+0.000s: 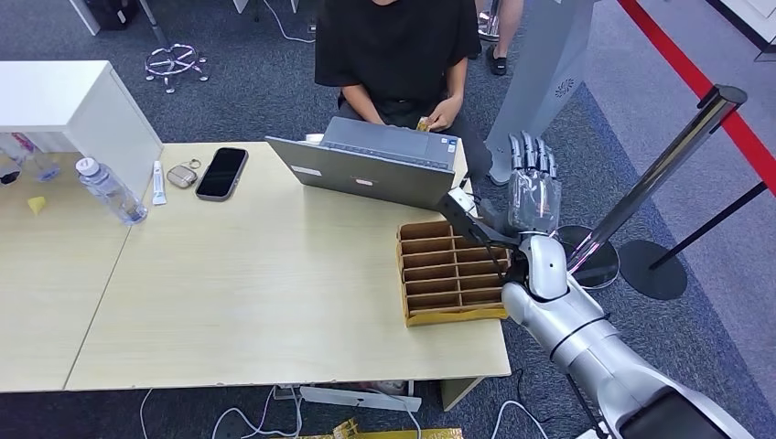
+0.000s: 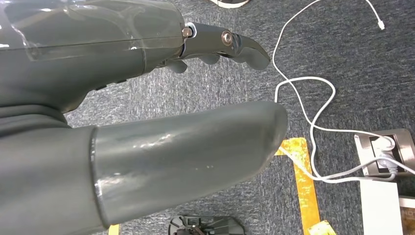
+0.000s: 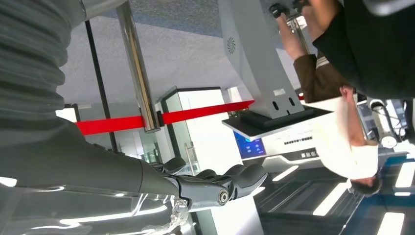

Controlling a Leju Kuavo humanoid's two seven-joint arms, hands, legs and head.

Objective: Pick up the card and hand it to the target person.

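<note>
At right of frame the right hand (image 1: 533, 187) is raised, fingers straight, empty, to the right of the slotted card box (image 1: 450, 272); no card is discernible, so reaching may snag dividers or the laptop (image 1: 371, 165). The left hand (image 2: 147, 98) hangs empty, fingers apart.

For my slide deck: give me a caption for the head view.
Right hand raised, empty, beyond the cardboard divider box, beside a seated person at a laptop.

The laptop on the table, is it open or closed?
Open. The laptop has its lid raised, back toward the camera, and the seated person has hands at the keyboard side.
</note>
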